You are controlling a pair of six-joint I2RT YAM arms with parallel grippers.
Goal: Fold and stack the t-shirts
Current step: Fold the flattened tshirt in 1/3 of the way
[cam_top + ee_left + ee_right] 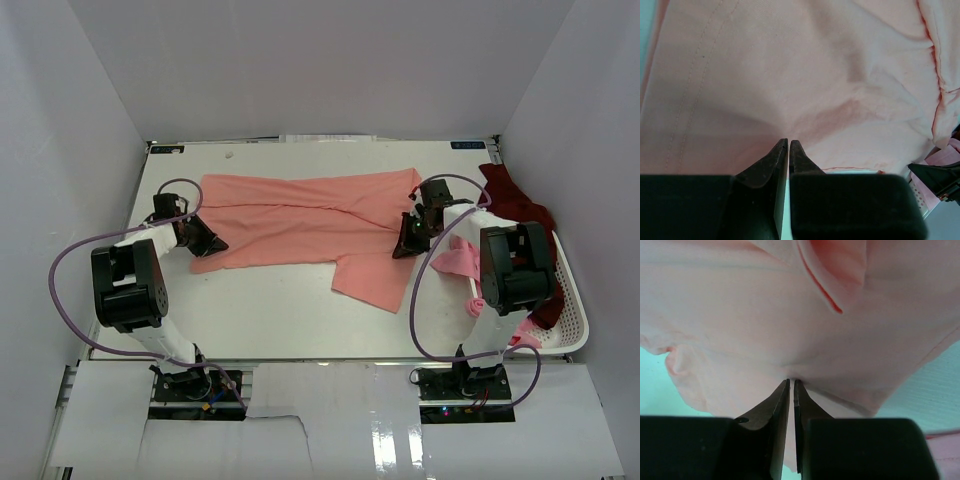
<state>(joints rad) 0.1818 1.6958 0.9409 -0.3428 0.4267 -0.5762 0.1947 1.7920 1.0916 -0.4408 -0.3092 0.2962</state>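
A salmon-pink t-shirt [300, 225] lies spread across the middle of the white table, one sleeve hanging toward the front. My left gripper [212, 243] is at the shirt's left edge, and in the left wrist view its jaws [789, 142] are shut on a pucker of the salmon cloth [790, 65]. At the shirt's right edge, my right gripper [405, 247] is shut on a pinch of the same cloth [740, 315], creases running out from its tips [791, 381]. A dark maroon t-shirt [515, 205] and a lighter pink t-shirt [458, 258] lie bunched at the basket.
A white slotted plastic basket [572, 290] stands at the table's right edge, beside my right arm. White walls close in the table on the left, back and right. Purple cables loop off both arms.
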